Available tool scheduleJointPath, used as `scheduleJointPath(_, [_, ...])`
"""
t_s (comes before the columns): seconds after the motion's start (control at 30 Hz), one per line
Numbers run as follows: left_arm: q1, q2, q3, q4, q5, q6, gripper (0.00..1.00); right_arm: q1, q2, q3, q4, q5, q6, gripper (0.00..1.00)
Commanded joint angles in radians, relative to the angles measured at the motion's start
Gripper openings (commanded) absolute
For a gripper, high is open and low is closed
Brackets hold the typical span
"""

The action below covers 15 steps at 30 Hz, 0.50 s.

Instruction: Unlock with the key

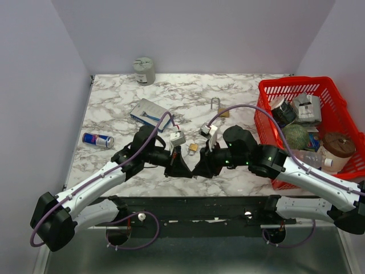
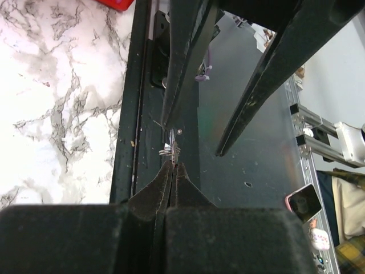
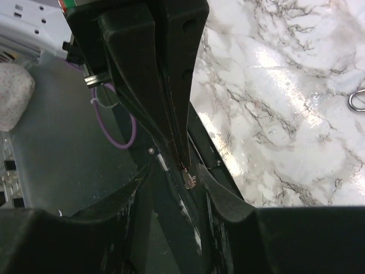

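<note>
Marble table bears padlock, can, basket; left gripper pinches key.

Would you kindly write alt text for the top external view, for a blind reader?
The left gripper and right gripper meet tip to tip near the front edge of a marble table. A padlock lies beyond them; a red basket of clutter sits at the right, a blue can at the left.

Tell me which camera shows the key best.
Left wrist. The key juts from the left gripper's shut fingertips, close up and unobstructed. Right wrist shows only a small glint of it between the right gripper's open fingers. Top external hides it among the two grippers.
</note>
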Motion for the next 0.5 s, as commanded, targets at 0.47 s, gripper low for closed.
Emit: scheduleJointPath(0.47, [-0.013,0.004,0.032,-0.015,0.029,0.044,0.00,-0.002,0.015,-0.049,-0.037,-0.042,-0.018,0.37])
